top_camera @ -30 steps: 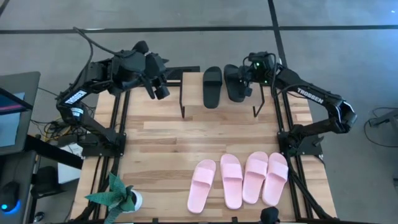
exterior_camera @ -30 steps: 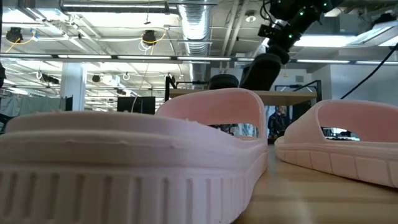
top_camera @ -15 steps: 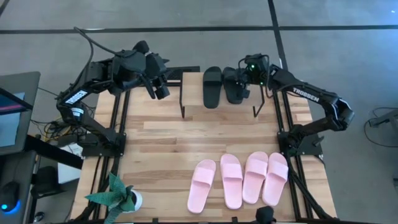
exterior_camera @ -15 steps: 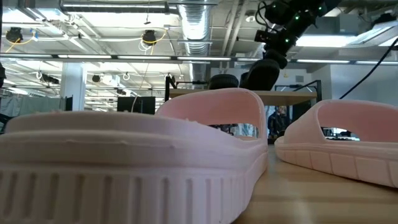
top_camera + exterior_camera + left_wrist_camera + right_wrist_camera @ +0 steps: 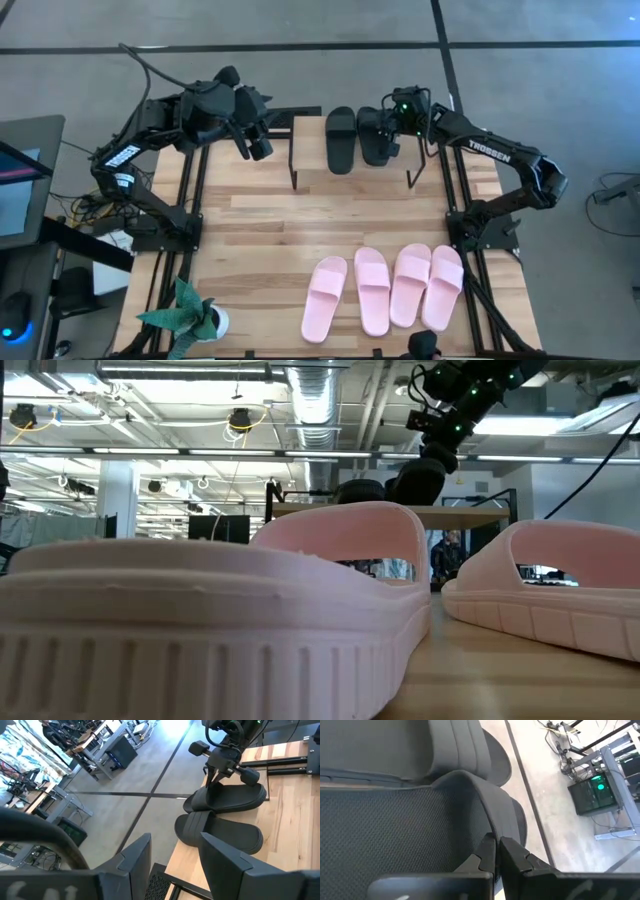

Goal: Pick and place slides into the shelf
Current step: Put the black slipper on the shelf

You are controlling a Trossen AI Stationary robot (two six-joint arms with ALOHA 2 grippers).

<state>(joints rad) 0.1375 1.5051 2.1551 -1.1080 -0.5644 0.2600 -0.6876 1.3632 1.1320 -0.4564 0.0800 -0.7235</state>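
Observation:
Two matte black slides lie side by side on the shelf [image 5: 310, 150] at the table's far edge. The left one [image 5: 341, 140] lies flat on its sole, untouched. My right gripper [image 5: 392, 128] is shut on the right one [image 5: 373, 138], which shows in the low view [image 5: 415, 482] and the left wrist view [image 5: 227, 797]. Four pale pink slides [image 5: 385, 288] lie on their soles in a row at the near edge. My left gripper [image 5: 258, 146] waits open, left of the shelf. My right gripper pinches the strap of the right black slide at its edge [image 5: 492, 827] between the two fingers [image 5: 486, 852]. The fingers come from above, slanting down from the table's right side. The slide lies about level with its sole on the shelf plank [image 5: 285, 815].
The shelf's thin black legs [image 5: 294, 178] stand on the wooden tabletop [image 5: 300, 225]. A small potted plant [image 5: 190, 318] sits at the near left corner. Bare tabletop lies between the shelf and the pink slides. The black slides' far ends overhang the shelf's far edge.
My right gripper has moved toward the table's left and down, staying shut on the black slide. The slide has come down from a tilt and now lies close beside the other black slide on the shelf.

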